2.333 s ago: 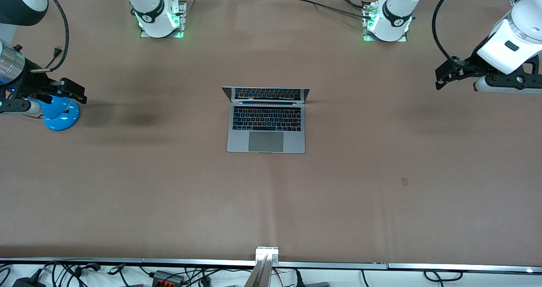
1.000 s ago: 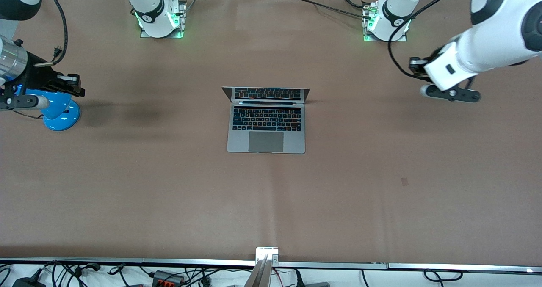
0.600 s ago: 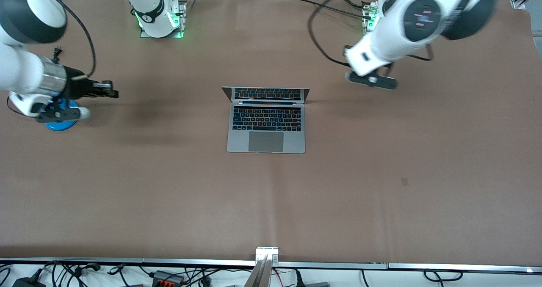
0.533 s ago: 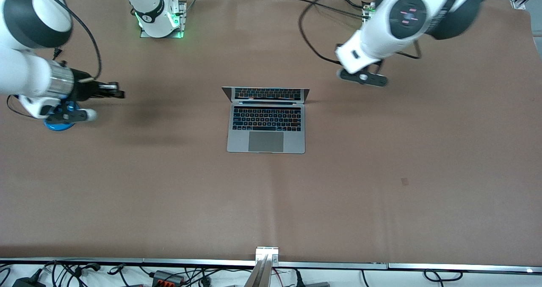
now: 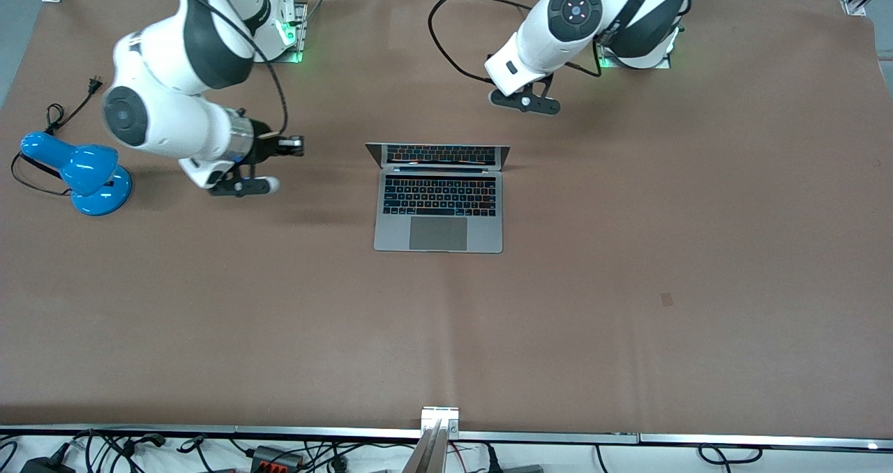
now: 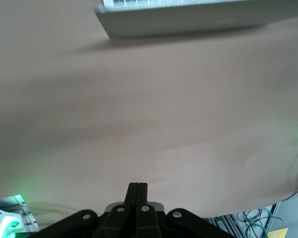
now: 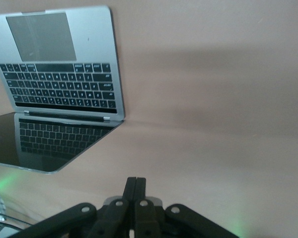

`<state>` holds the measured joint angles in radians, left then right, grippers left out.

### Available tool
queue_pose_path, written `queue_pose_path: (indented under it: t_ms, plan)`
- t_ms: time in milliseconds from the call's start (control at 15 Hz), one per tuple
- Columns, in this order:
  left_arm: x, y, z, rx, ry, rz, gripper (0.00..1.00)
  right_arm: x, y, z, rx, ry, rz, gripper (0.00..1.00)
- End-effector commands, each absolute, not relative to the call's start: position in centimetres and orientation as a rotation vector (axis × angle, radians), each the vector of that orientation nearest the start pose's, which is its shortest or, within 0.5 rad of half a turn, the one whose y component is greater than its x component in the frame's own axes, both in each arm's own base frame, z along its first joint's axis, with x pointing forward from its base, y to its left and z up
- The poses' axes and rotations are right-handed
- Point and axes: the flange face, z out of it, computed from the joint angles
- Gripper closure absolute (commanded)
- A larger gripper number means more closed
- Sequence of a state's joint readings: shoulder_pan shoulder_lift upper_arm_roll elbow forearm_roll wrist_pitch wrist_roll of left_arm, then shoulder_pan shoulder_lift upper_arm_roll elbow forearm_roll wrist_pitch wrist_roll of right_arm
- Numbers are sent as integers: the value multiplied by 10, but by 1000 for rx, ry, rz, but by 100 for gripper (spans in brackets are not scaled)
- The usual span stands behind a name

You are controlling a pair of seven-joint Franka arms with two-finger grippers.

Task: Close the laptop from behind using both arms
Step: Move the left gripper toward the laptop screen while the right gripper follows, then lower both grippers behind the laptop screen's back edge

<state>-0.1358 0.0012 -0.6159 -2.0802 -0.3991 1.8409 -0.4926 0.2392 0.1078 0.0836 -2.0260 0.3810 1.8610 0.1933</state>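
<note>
The silver-grey laptop point(image 5: 438, 211) lies open at the table's middle, its lid point(image 5: 438, 155) upright on the side toward the arms' bases. It also shows in the right wrist view point(image 7: 59, 74), and its edge shows in the left wrist view point(image 6: 188, 20). My right gripper point(image 5: 296, 142) is shut and empty, high over the table beside the laptop toward the right arm's end, pointing at the lid point(image 7: 135, 182). My left gripper point(image 5: 523, 101) is shut and empty point(image 6: 137, 187), over the table between the left arm's base and the lid's corner.
A blue desk lamp point(image 5: 84, 173) stands toward the right arm's end of the table, its black cord and plug point(image 5: 89, 84) trailing toward the bases. The arms' bases point(image 5: 268, 37) point(image 5: 638, 44) stand along the table's edge. Brown table point(image 5: 446, 333) lies bare nearer the camera.
Both arms have swung in from the table's ends toward the laptop. The right gripper left the blue lamp. The laptop has not moved.
</note>
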Motion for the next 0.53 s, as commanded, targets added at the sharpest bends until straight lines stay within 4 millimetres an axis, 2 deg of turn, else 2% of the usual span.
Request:
queue_pose_path:
  t_ms: [0, 67, 133, 267, 467]
  plan:
    - [335, -378, 413, -3237, 152, 654, 99, 459, 219, 361, -2822, 69, 467, 100]
    - [324, -380, 412, -3236, 154, 666, 99, 453, 229, 356, -2832, 91, 466, 100]
    - [316, -378, 411, -3228, 158, 658, 99, 443, 248, 353, -2844, 88, 485, 100]
    - [310, -378, 405, -3225, 179, 640, 99, 433, 265, 350, -2857, 111, 488, 100]
    - [304, -383, 372, -3287, 170, 476, 99, 413, 292, 349, -2878, 135, 511, 100]
